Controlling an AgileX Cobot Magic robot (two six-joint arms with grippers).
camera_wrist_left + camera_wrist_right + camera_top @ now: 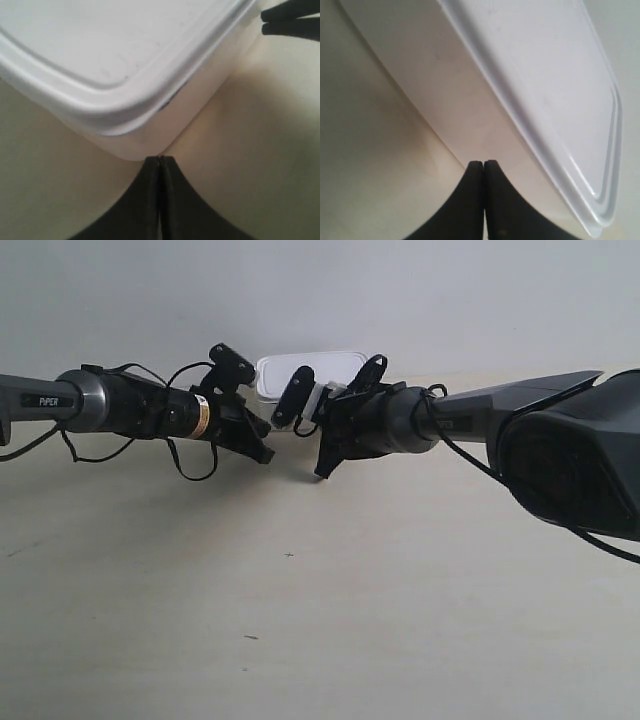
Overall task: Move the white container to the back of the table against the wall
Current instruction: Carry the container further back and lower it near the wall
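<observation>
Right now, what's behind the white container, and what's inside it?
The plain wall rises right behind the white container; whether they touch is unclear. Its lid is on, so the inside is hidden.

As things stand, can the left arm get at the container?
Probably yes: its shut gripper sits right at a corner of the container, with nothing between them.

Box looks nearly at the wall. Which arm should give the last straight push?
Right, probably. The right gripper, shut, sits at the flat long side of the white container, so a push should go straight. The left gripper, also shut, meets a rounded corner and would likely turn it.
</observation>
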